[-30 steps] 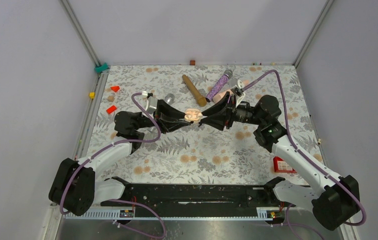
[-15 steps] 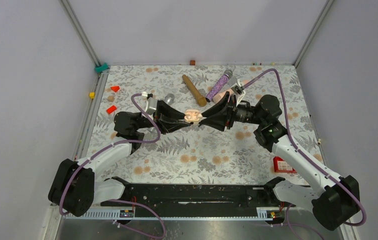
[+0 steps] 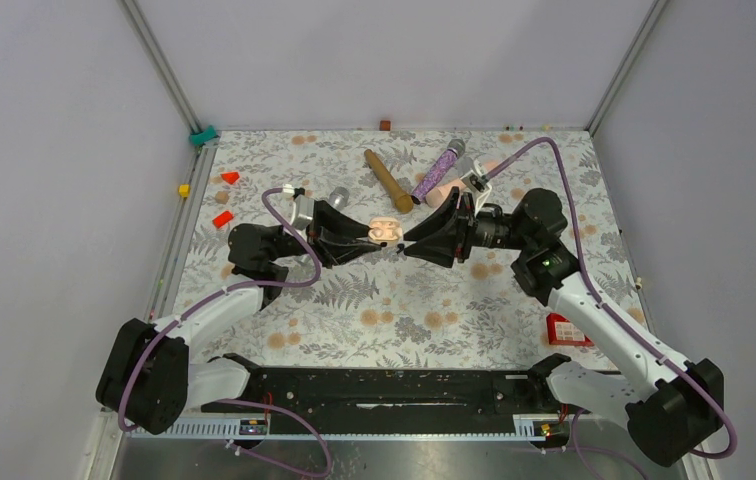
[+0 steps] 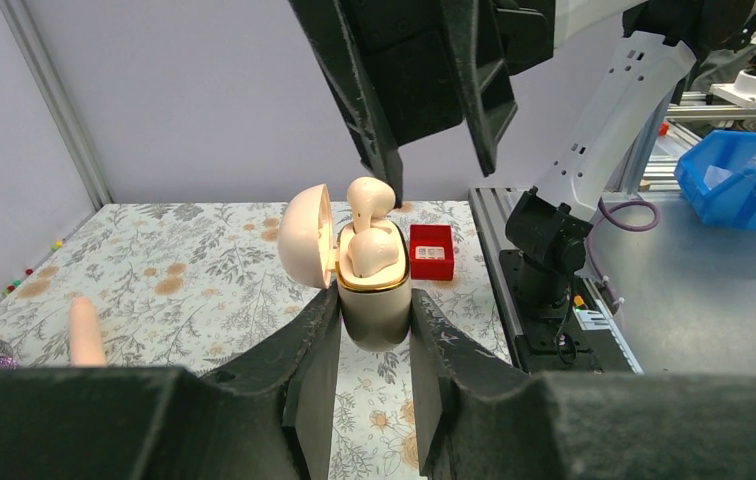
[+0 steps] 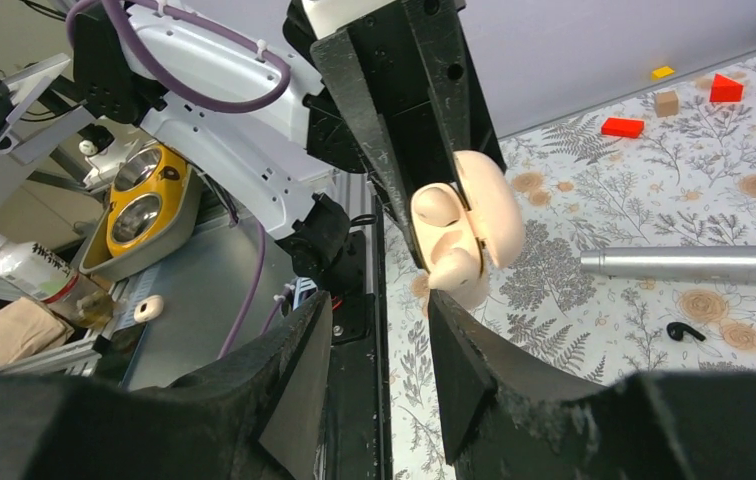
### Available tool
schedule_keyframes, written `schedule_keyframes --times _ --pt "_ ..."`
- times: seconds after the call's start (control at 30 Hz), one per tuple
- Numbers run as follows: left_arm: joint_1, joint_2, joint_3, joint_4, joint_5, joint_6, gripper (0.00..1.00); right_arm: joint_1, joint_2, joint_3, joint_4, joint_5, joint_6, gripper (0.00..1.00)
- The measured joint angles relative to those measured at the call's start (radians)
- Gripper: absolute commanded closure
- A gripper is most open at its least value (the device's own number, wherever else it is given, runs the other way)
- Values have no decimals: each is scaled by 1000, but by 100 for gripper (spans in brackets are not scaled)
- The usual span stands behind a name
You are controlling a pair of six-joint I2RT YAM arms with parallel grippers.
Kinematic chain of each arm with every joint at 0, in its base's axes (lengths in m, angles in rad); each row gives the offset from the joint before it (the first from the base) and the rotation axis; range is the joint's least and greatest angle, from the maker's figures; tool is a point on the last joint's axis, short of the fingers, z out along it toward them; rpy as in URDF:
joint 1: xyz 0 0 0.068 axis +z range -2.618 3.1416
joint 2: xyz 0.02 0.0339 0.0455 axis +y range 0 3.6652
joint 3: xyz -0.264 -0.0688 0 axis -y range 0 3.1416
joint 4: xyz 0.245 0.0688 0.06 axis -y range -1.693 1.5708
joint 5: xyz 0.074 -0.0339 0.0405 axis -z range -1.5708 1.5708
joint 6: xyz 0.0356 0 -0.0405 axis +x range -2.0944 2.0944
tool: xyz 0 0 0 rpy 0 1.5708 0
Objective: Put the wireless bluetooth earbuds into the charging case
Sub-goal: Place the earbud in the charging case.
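Across the floral table (image 3: 394, 300), plenty of clutter lay around the action: a purple glitter microphone (image 3: 437, 172) and a wooden rod (image 3: 387, 180) at the far side, a red box (image 3: 566, 329) near the right arm's base, and two red blocks (image 3: 223, 218) off to the left. From the top view the two arms met mid-table and hid much of what lay beneath them, with only the head of a silver microphone (image 3: 339, 196) peeking out by the left arm. The right wrist camera filled that in: the silver shaft lay flat on the cloth, and a tiny black bean-shaped piece (image 5: 687, 331) sat near it, touching nothing. The left wrist view gave the best look at the business end. The left gripper (image 4: 372, 335) was clamped on the cream charging case (image 4: 374, 310), which was held off the table with its lid swung open. Close over the case's mouth hung the right gripper (image 4: 439, 180), fingers spread and empty. As for the cream earbuds (image 4: 369, 255), one sat down in its well while the other stood proud, only partly in, with one right finger just beside it. Whether they touched could not be told.
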Motion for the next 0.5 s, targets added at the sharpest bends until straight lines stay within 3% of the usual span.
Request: schedule_keyframes --times 0.5 --pt "0 0 0 -12 -9 6 100 1 -7 16 -7 -21 4 52"
